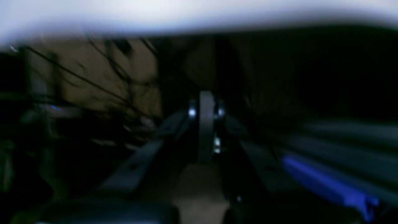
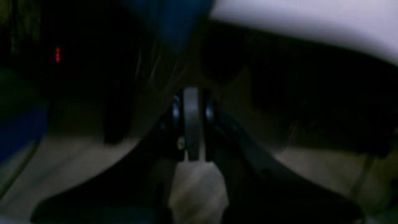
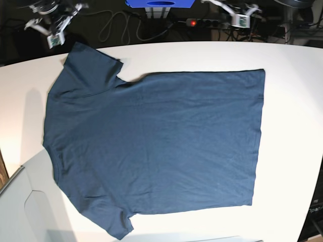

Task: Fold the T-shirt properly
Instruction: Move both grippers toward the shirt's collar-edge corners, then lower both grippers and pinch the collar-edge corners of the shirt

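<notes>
Lying flat across the white table (image 3: 292, 151), the T-shirt (image 3: 156, 146) fills most of the base view; its neck and shoulder edge faces nine o'clock, its straight hem three o'clock; one short sleeve points to eleven o'clock, the other to seven o'clock, near the table's lower edge; the dark navy cloth shows light wrinkles. Neither arm touches it; the right gripper (image 3: 50, 22) hangs past the table's far edge at eleven o'clock, just beyond the upper sleeve; the left gripper (image 3: 237, 15) hangs at one o'clock, well apart from the hem corner. Both wrist views are dark and blurred; the right gripper (image 2: 192, 124) and the left gripper (image 1: 206, 124) each show fingers pressed together with nothing between them. A blue box (image 3: 159, 3) sits at twelve o'clock behind the table.
</notes>
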Controlling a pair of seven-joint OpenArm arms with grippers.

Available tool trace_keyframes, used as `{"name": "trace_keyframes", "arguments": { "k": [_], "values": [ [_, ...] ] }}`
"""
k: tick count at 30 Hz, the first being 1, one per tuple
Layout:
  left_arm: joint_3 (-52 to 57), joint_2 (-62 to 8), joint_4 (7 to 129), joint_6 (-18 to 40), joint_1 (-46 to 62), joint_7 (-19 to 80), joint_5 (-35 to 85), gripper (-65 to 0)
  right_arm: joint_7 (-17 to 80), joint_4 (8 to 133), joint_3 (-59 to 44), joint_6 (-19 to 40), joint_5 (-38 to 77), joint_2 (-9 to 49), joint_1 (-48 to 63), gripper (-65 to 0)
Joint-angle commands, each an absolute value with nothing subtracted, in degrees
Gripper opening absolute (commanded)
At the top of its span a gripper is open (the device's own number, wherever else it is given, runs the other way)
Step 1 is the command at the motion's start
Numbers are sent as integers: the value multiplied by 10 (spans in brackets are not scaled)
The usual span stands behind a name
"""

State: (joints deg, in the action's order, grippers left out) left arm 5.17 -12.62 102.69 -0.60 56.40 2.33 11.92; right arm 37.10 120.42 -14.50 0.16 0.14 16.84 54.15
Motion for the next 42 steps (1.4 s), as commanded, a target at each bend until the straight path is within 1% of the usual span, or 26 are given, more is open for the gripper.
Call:
{"name": "trace_keyframes", "arguments": {
  "k": [1,2,3,5,7,9,10,12,14,16,18,22,26,29,32,37,42],
  "values": [
    [56,-129,1054,-1,580,12,122,-644,370,1210,-153,6,0,171,544,-649],
    [62,-129,1074,-1,585,12,122,-640,371,1211,-155,6,0,170,531,-649],
    [71,-129,1092,-2,588,12,122,-619,371,1210,-156,6,1,170,522,-649],
    [83,-129,1121,-1,590,12,122,-541,371,1211,-155,6,1,170,510,-648],
    [89,-129,1136,-1,593,12,122,-446,371,1212,-154,7,2,169,501,-637],
    [90,-129,1140,-1,591,12,122,-361,371,1212,-154,22,3,166,490,-575],
    [91,-129,1140,-1,590,12,122,-332,372,1212,-155,34,3,159,487,-533],
    [95,-129,1141,-1,585,11,122,-291,377,1213,-157,51,1,151,479,-426],
    [103,-128,1141,-2,574,11,122,-284,381,1212,-157,71,0,150,471,-324],
    [118,-121,1139,-2,561,11,123,-284,385,1212,-157,87,2,150,465,-272],
    [142,-105,1138,-1,543,11,123,-283,385,1212,-157,98,1,150,461,-269],
    [193,-70,1134,0,483,15,123,-281,385,1211,-157,99,0,150,449,-269],
    [221,-60,1120,0,415,95,136,-281,385,1211,-157,99,0,150,444,-269],
    [245,-61,1098,1,371,160,192,-281,385,1210,-157,99,0,151,441,-269],
    [262,-65,1069,1,343,189,237,-281,385,1210,-157,99,0,153,441,-269],
    [276,-65,1011,1,314,196,244,-281,385,1210,-157,99,0,153,441,-269],
    [277,-65,979,1,310,192,247,-281,385,1210,-157,99,0,153,441,-269]
  ]
}}
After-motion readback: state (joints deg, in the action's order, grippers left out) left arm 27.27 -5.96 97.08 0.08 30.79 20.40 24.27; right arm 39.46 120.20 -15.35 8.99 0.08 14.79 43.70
